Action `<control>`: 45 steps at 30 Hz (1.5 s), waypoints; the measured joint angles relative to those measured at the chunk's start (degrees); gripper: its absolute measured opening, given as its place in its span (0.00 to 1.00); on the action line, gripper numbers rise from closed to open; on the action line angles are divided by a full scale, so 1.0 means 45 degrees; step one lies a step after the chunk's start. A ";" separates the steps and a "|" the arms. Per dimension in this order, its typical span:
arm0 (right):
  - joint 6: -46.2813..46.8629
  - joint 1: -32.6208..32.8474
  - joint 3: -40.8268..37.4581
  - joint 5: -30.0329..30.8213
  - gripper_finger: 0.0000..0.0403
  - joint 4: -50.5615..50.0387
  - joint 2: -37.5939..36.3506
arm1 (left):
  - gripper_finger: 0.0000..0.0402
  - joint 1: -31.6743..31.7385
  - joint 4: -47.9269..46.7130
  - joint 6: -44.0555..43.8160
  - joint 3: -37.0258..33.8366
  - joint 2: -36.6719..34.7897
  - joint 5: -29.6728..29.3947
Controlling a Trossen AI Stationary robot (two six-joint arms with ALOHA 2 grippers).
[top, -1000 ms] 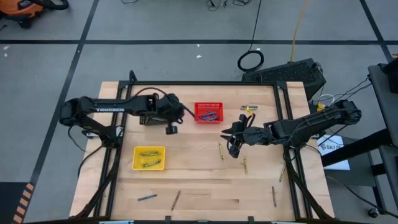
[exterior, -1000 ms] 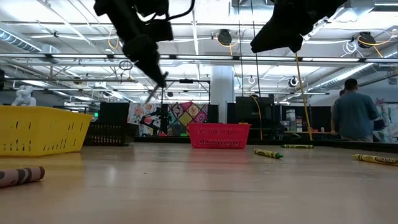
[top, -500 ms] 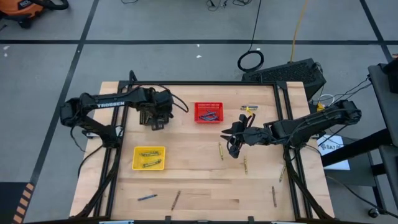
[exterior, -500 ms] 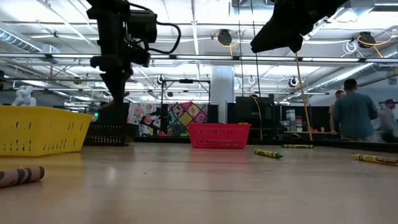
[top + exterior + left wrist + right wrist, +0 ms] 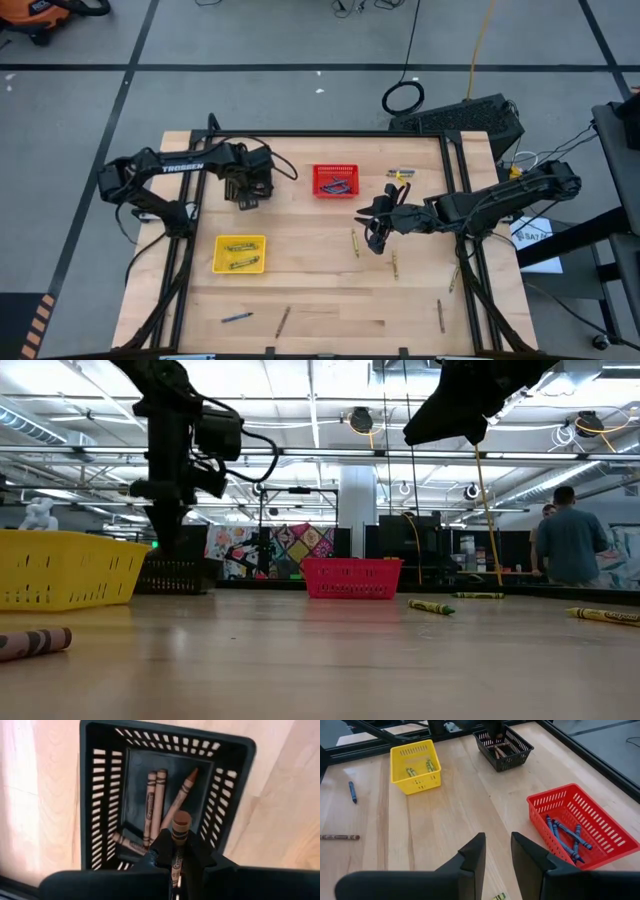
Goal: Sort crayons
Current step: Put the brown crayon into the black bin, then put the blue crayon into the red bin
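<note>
Moved since a second ago: left hand, now above the black basket, gripping a brown crayon upright over brown crayons inside. Right hand open, mid-bench, beside the red basket of blue crayons.

Left tool now over black basket
</note>
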 joint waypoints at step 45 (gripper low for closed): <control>-0.1713 -0.3046 0.0010 0.0017 0.20 -0.2313 0.0005 | 0.20 -0.2029 0.0486 -0.0807 0.1899 0.0266 -0.0295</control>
